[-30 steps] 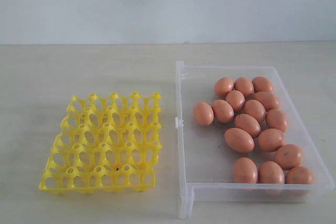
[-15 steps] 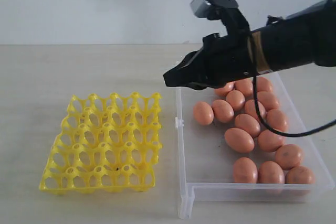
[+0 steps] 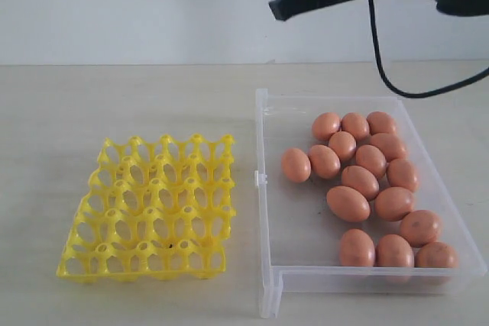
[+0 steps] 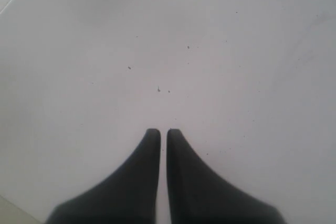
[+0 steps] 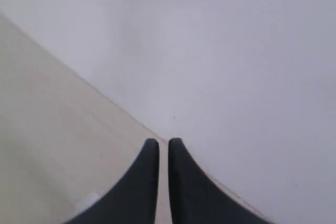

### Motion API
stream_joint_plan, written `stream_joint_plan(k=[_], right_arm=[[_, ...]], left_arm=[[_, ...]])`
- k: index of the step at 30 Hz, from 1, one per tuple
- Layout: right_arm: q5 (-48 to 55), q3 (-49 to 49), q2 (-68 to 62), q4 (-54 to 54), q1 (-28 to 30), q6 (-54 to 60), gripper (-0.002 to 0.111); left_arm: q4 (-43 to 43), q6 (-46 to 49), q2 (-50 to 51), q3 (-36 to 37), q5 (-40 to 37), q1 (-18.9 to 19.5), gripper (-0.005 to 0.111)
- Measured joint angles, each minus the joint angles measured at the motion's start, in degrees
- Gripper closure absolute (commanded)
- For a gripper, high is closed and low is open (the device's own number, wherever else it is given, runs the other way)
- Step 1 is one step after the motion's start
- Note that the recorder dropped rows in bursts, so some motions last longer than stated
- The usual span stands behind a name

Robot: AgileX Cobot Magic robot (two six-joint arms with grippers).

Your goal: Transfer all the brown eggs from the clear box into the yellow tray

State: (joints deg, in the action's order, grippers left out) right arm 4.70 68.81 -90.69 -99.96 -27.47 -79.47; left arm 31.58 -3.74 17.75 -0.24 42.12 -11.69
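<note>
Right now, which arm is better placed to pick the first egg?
Probably the right arm. The right gripper hangs high on the side of the box with the eggs. The left gripper faces only a plain white surface and is absent from the exterior view.

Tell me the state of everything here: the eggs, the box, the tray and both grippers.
brown eggs: all lying loose in the clear box, none in the tray.
clear box: open-topped, holding the eggs.
yellow tray: every cup empty.
left gripper: shut, holding nothing.
right gripper: shut, holding nothing.
</note>
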Motion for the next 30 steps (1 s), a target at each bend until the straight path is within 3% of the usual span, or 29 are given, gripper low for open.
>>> stream_joint_plan(k=[8, 17, 19, 21, 26, 28, 30], right_arm=[[-6.38, -3.3, 6.0, 1.44, -2.63, -5.53, 0.108], [2.65, -13.68, 12.72, 2.01, -5.57, -6.47, 0.108], [0.06, -13.82, 12.87, 5.89, -4.7, -1.5, 0.108], [-5.77, -14.18, 12.71, 19.37, -3.87, 17.06, 0.108], [-11.67, -17.49, 9.01, 75.28, -8.3, 95.49, 0.108], [-10.44, -17.84, 6.91, 93.21, -10.8, 115.68, 0.108], [-9.01, -17.25, 4.87, 103.93, -11.84, 122.61, 0.108]], left_arm=[[0.0, 0.0, 0.0, 0.0, 0.0, 0.0, 0.103], [0.0, 0.0, 0.0, 0.0, 0.0, 0.0, 0.103], [0.0, 0.0, 0.0, 0.0, 0.0, 0.0, 0.103], [0.0, 0.0, 0.0, 0.0, 0.0, 0.0, 0.103], [0.0, 0.0, 0.0, 0.0, 0.0, 0.0, 0.103], [0.0, 0.0, 0.0, 0.0, 0.0, 0.0, 0.103], [0.0, 0.0, 0.0, 0.0, 0.0, 0.0, 0.103]])
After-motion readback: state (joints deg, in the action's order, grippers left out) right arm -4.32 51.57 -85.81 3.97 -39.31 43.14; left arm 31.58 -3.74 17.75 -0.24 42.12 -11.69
